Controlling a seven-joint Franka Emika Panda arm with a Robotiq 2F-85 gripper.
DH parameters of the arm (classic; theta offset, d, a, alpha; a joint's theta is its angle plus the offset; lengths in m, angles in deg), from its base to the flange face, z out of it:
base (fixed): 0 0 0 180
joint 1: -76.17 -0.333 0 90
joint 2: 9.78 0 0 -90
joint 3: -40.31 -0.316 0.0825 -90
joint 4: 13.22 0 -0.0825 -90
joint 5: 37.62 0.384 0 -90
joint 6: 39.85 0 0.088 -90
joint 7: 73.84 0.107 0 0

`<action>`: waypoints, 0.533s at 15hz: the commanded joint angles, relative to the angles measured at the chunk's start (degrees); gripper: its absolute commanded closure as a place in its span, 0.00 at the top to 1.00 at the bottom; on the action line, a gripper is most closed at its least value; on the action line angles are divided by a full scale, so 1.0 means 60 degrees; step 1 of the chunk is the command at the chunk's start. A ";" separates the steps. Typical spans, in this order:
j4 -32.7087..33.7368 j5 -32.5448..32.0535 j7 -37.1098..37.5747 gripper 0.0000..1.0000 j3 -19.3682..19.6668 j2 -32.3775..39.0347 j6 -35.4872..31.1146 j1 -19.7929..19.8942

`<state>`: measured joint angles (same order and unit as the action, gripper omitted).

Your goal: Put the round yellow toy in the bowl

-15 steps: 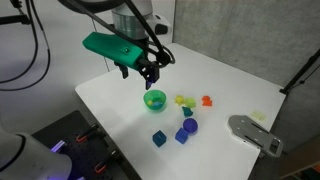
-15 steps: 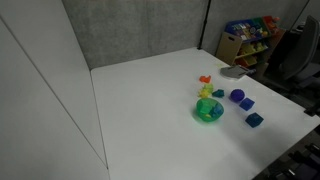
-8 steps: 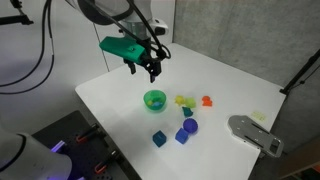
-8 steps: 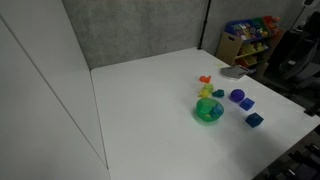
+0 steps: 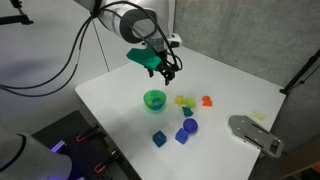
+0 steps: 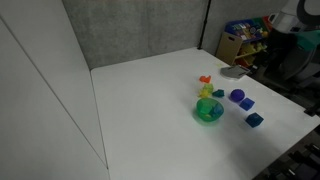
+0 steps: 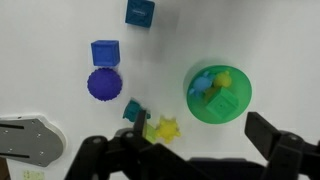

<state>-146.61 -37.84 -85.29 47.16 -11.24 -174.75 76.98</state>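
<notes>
The bowl [image 7: 218,93] is bright green and stands on the white table; it also shows in both exterior views [image 5: 154,99] [image 6: 208,111]. In the wrist view a small round yellow toy [image 7: 222,78] lies inside it, next to a blue toy and a green cube. My gripper [image 7: 195,140] is open and empty, its dark fingers below the bowl in the wrist view. In an exterior view the gripper [image 5: 167,73] hangs high above the table, behind the bowl.
A spiky yellow toy [image 7: 165,128], a teal toy [image 7: 133,110], a purple ball [image 7: 103,85] and two blue cubes [image 7: 105,52] [image 7: 140,12] lie beside the bowl. An orange toy [image 5: 207,100] lies further off. A grey object [image 5: 255,132] sits near the table edge.
My gripper has come down and moved back and to the right in the exterior view. The bowl and toys have not moved.
</notes>
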 commanded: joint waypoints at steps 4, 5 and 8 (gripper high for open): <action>0.2191 0.0292 0.1007 1.00 -0.0304 0.2543 -0.0145 0.0217; 0.2525 0.0292 0.1164 1.00 -0.0330 0.2892 -0.0058 0.0221; 0.3386 0.0309 0.1602 1.00 -0.0384 0.3788 0.0092 0.0225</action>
<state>-132.80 -36.46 -78.40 45.90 6.11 -176.42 77.39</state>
